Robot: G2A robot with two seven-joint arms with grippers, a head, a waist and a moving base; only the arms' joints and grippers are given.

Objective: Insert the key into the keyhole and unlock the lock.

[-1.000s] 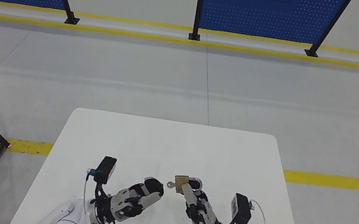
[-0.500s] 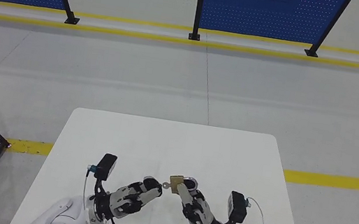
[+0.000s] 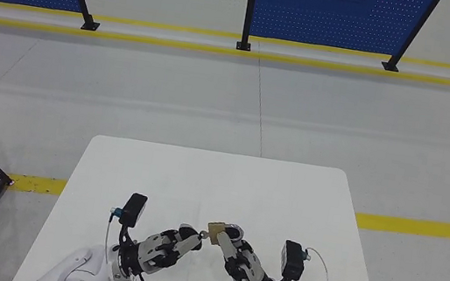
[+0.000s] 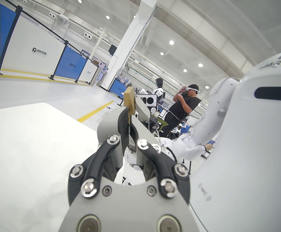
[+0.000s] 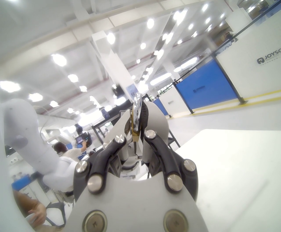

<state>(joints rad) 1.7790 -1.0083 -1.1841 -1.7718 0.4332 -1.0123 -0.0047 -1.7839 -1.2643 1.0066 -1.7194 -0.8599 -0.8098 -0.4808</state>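
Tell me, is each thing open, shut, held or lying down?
Left pincer: shut on the key.
Key: pinched, right at the lock; how deep it sits is hidden.
Right pincer: shut on the lock.
Lock: held up off the table; locked or unlocked, cannot tell.

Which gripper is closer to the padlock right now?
Right. The right gripper is clamped on the padlock itself. The left gripper is just beside the padlock, fingers closed at the key that sticks out of its side.
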